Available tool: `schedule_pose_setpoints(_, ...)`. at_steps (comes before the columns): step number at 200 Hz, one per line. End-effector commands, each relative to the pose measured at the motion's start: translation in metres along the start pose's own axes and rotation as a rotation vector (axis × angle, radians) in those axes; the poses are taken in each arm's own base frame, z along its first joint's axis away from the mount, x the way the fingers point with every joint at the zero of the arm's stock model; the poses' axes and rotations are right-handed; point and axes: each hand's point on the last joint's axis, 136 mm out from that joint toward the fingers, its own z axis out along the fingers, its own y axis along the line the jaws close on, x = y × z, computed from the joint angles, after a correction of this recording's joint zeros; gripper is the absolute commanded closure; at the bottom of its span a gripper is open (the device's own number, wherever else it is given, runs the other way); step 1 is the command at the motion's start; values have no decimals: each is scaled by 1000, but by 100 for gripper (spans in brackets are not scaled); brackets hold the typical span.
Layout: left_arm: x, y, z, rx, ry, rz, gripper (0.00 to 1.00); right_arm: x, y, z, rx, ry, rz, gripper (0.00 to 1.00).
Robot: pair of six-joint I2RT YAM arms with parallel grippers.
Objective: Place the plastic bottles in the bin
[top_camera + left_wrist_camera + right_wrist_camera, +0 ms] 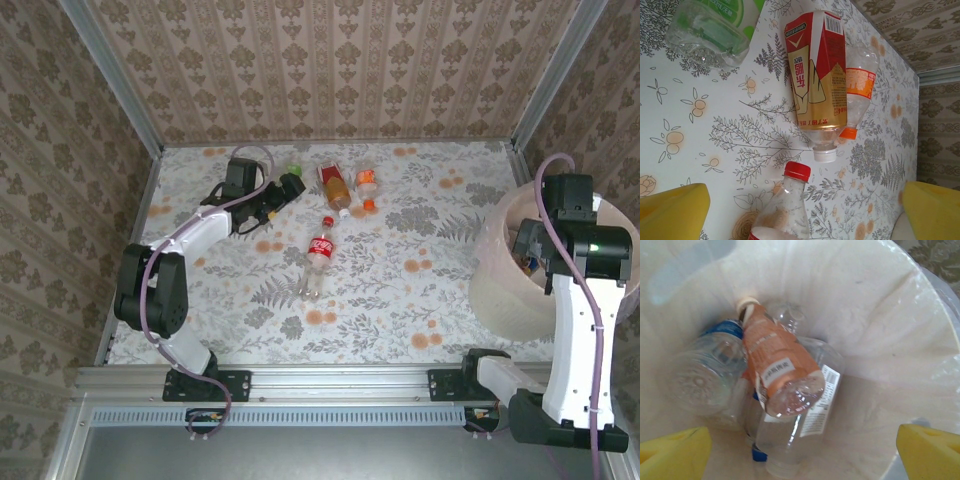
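My R wrist cam sees inside bin (880, 315): orange-label bottle (777, 367) atop clear ones (702, 377), R end effector (802, 452) spread. L end effector (804, 210) spread too, Coke bottle (782, 217) ahead.

Floral-print tabletop (400, 300), patterned brown wallpaper walls (350, 60), metal rail (330, 380) along near edge

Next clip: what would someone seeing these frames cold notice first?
The pale bin at the right of the table, with the right arm holding its yellow fingers spread open above the clear bottles piled inside, an orange-labelled bottle on top. Then the Coca-Cola bottle lying alone mid-table, and the left arm stretched toward a red-and-gold bottle at the far side.
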Motion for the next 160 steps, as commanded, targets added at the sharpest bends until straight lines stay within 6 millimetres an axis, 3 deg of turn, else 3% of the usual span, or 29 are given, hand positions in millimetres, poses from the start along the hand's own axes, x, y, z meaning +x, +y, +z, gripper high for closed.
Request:
schedule_pose_setpoints(1,-5,1,0,2,-6,-5,0,-14,13,-7,-88,-69,39,3)
schedule_pose_setpoints(31,-5,3,0,-1,-4,-7,0,-25,31,-10,-176,-122,62,0)
schedule_pose_setpoints(67,-6,4,1,-2,-4,-15,0,-43,67,-24,-359,-209,63,0)
schedule_pose_setpoints(128,-7,10,-2,-8,-9,-22,0,-71,151,-56,-653,-318,-46,0)
schedule_pose_setpoints(160,-9,14,-11,-14,-28,-23,0,-76,201,-65,-763,-320,-131,0)
